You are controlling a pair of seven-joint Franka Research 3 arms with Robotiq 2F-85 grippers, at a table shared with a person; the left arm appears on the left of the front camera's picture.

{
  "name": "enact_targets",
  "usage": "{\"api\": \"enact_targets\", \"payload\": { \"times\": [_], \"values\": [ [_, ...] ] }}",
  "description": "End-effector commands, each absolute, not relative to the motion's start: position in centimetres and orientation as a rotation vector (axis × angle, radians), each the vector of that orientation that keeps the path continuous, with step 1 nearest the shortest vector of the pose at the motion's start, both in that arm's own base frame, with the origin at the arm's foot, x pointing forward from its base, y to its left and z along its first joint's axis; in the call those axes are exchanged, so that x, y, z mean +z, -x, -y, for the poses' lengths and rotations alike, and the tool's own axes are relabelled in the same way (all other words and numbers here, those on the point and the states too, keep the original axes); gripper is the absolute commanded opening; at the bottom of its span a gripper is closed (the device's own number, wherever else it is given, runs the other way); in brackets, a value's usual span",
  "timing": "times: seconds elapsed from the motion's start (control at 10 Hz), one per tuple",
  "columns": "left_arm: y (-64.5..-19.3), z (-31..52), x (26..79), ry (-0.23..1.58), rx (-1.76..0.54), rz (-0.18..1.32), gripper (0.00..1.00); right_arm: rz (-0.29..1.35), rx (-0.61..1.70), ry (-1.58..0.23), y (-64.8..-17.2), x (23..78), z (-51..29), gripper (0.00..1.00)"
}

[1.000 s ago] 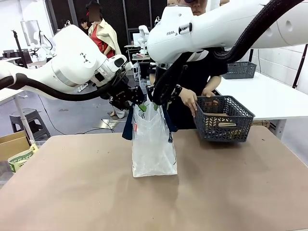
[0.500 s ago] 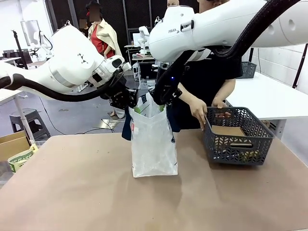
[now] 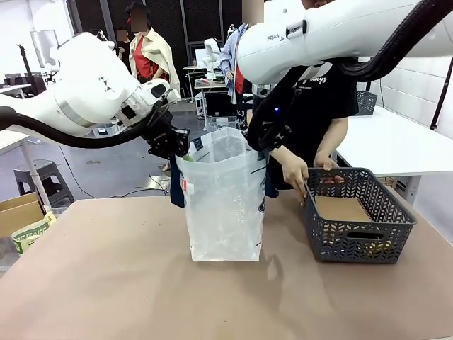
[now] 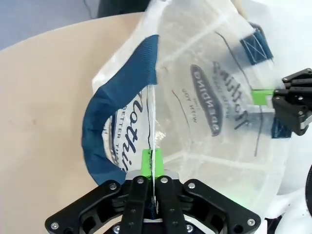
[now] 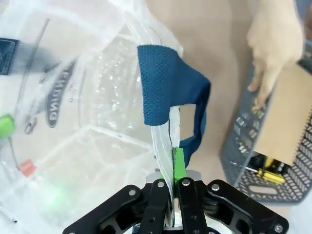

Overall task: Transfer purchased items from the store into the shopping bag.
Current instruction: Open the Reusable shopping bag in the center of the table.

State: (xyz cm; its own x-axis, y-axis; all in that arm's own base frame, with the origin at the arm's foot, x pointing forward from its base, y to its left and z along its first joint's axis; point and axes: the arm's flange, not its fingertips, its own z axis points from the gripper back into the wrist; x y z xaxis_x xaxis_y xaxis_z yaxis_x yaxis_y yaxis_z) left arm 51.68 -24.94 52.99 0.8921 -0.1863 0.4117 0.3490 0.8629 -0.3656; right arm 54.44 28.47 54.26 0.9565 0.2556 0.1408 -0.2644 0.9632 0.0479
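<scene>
Left end effector (image 3: 172,144): fingers pressed together, pinching the left rim of the translucent whitish plastic shopping bag (image 3: 223,202) with dark blue fabric handles. In the left wrist view the green pads are clamped on the thin plastic edge, right at the foot of one blue handle (image 4: 119,105), which loops outside the bag wall.

Right end effector (image 3: 263,138): also pressed together, pinching the opposite rim. In the right wrist view the plastic edge is sandwiched between the pads, and the other blue handle (image 5: 165,87) stands folded just above the fingers.

The bag stands upright mid-way across the brown counter (image 3: 106,283), with its mouth stretched wide open between the two end effectors. A round dark blue logo (image 4: 207,100) with white lettering shows through the plastic. A small red tag (image 3: 182,185) sits on the bag's left edge.

The dark grey plastic lattice basket (image 3: 357,237) sits on the counter to the bag's right, near but apart. A flat brown cardboard-like piece (image 3: 342,207) lies inside it. Yellowish packaged items (image 3: 375,248) sit low against the near wall, seen through the mesh.

A person stands at the far side behind the basket. One hand (image 3: 294,168) is at its far left corner, with fingertips on the rim in the right wrist view. The other hand (image 3: 329,164) is at the far rim. I can't tell whether either hand holds an item.

An open cardboard box (image 3: 18,211) sits beyond the counter's left edge.
</scene>
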Motion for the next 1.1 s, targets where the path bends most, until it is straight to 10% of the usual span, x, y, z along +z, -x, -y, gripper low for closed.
{"api": "enact_targets", "payload": {
  "times": [0.0, 1.0],
  "values": [
    [-51.1, 24.0, 53.3, 0.394, -0.252, 0.406, 0.0, 0.15, 0.275, -0.023, -53.6, 54.5, -26.8, 0.0],
    [-51.0, 26.0, 51.6, 0.331, -0.494, 0.281, 0.0, 0.268, 0.427, 0.071, -50.7, 53.2, -23.5, 0.0]
  ]
}}
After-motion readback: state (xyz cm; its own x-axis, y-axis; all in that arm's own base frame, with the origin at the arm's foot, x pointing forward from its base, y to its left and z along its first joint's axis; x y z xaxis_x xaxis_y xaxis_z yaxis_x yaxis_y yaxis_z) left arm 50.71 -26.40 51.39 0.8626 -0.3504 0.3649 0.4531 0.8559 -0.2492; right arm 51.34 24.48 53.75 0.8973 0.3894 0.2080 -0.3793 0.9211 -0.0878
